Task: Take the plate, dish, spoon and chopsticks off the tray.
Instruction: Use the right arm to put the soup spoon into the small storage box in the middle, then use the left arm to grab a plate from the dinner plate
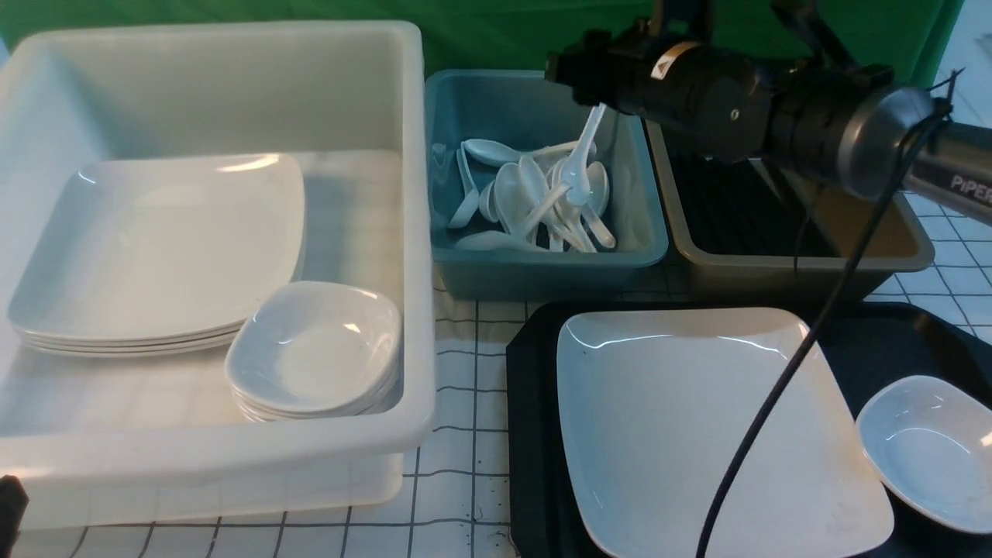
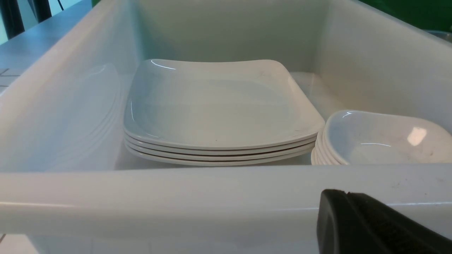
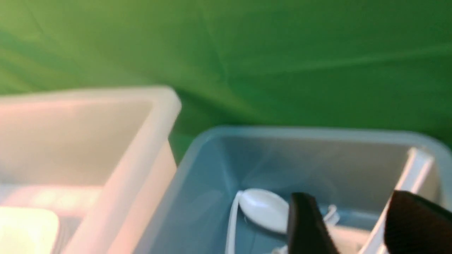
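Observation:
My right gripper [image 1: 597, 97] [image 3: 349, 201] hovers over the teal tub [image 1: 465, 263] with its jaws open. The white spoon [image 1: 580, 167] [image 3: 413, 169] hangs tilted just below it, bowl down, over the pile of spoons; its handle runs beside one finger [image 3: 413, 218]. The big white plate [image 1: 697, 418] lies on the black tray [image 1: 531, 434], and the small dish [image 1: 930, 449] sits to its right on the tray. The chopsticks are partly in view in the brown tub. My left gripper [image 2: 348, 193] [image 1: 9, 500] is shut and empty, low in front of the white tub's near rim.
The white tub [image 1: 418, 232] [image 2: 212, 190] holds a stack of square plates [image 1: 163, 248] [image 2: 219, 106] and a stack of small dishes [image 1: 318, 349] [image 2: 385, 137]. A brown tub [image 1: 806, 271] with a dark inside stands right of the teal one. My right arm's cable [image 1: 775, 387] crosses above the plate.

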